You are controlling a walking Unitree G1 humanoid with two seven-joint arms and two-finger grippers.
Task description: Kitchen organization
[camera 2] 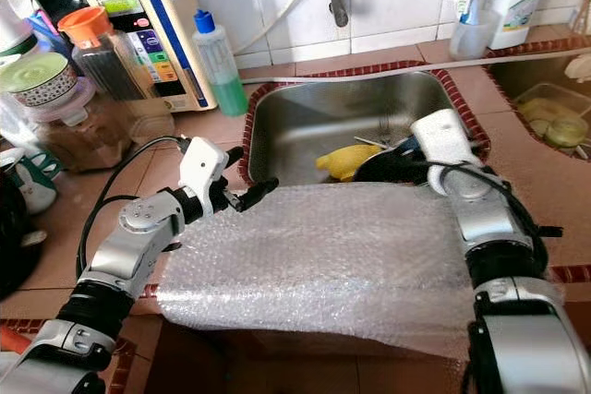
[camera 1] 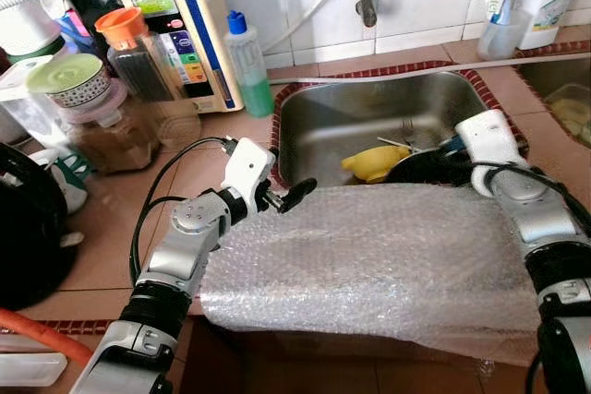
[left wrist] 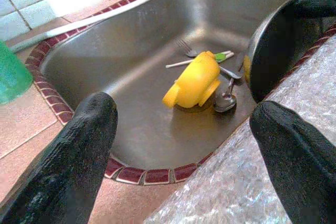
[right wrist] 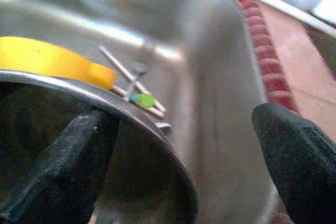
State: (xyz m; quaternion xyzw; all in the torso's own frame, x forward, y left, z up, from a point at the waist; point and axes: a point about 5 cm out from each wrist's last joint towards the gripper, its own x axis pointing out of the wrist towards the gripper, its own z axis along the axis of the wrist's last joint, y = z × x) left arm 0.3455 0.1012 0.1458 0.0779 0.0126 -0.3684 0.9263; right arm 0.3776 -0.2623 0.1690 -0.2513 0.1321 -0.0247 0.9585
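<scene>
Here the right pincer point(right wrist: 178, 150) straddles the black bowl's point(right wrist: 37, 124) rim.

A cup point(camera 1: 374, 162) lies in the sink point(camera 1: 332, 117), behind the bubble wrap point(camera 1: 369, 265).

Both arms were silver with black joint bands; the left arm point(camera 1: 180, 251) carried a looping black cable at centre left; white wrist housings led to textured black fingers point(left wrist: 73, 156).
</scene>
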